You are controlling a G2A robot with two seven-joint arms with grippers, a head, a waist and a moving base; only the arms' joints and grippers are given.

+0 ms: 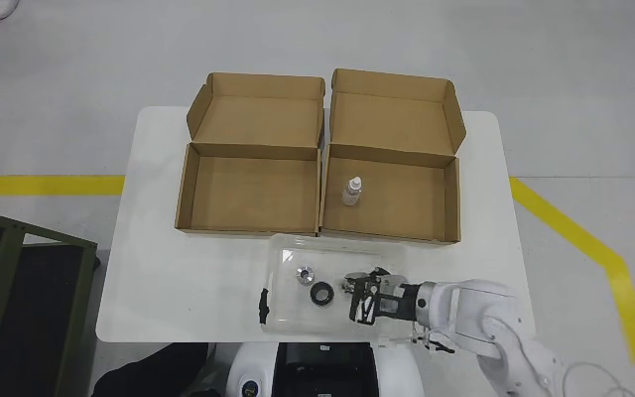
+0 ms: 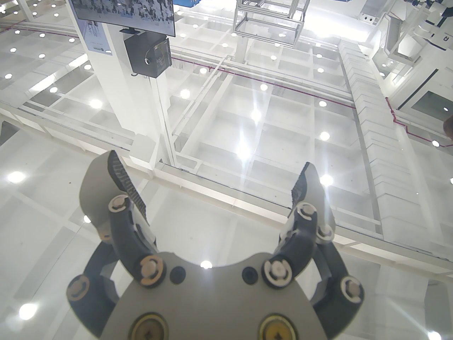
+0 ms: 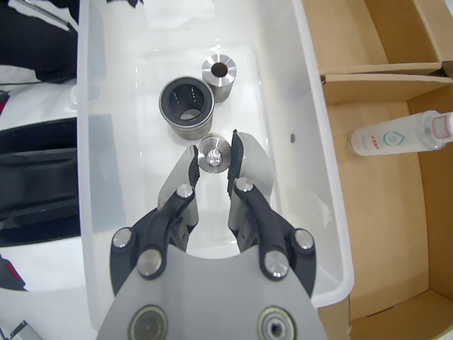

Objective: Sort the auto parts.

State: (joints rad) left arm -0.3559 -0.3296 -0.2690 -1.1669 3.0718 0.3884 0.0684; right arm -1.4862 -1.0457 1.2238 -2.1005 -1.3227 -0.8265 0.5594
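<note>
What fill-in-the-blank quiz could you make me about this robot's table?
The right gripper grips a small silver part inside the clear ____.
Beside it sit ____ other metal parts, a dark-rimmed sleeve and a silver cylinder.
One cardboard box holds a white ____.
The left gripper's jaws stand ____.
Missing: bin; two; bottle; open.

Left end effector (image 2: 210, 169) spread, upturned; right end effector (image 3: 213, 145) clamped on steel part (image 3: 211, 159).
</note>
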